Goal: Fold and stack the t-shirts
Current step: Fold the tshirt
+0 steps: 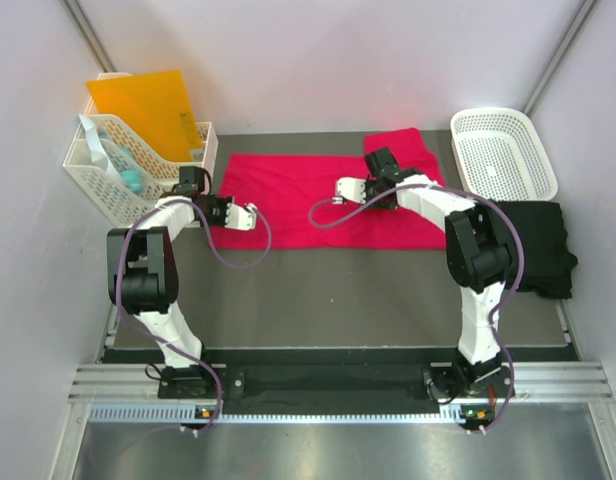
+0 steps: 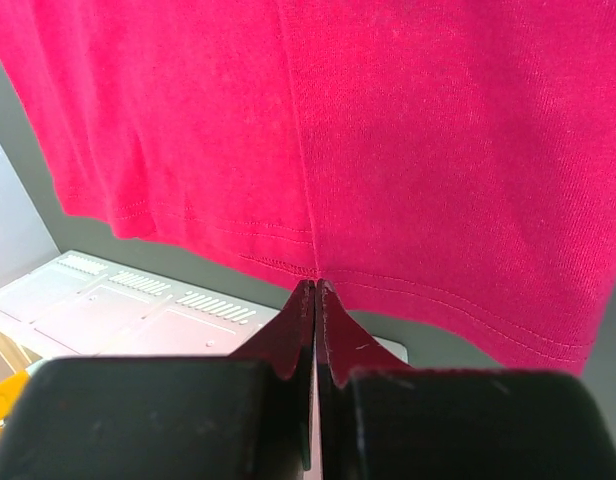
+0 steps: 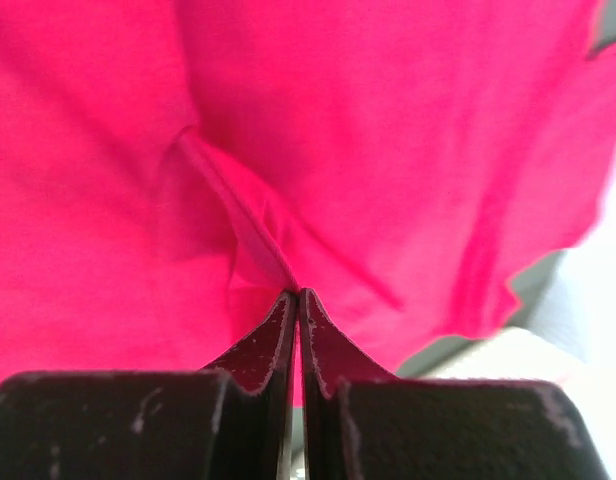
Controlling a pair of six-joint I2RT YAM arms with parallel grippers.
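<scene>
Nearest me, my two arms rise from the front edge of the dark grey table (image 1: pixel 338 290). The left gripper (image 2: pixel 316 288) is clenched on the bottom hem of the bright pinkish-red soft cloth t-shirt (image 1: pixel 288 185), just where a seam meets the stitched edge. The right gripper (image 3: pixel 296 296) is also clamped tight, pinching a small pucker of the same shirt further along its body.

The shirt lies spread across the middle of the table. I judge that folding it is the step in hand, with stacking not yet begun. Next I should hold the left grip still and let go with the right after a short pull on the cloth without stretching it.

A plain black soft cloth t-shirt (image 1: pixel 536 245) lies well apart at the right edge. Just beyond it sits a white lattice plastic basket (image 1: pixel 503 150).
</scene>
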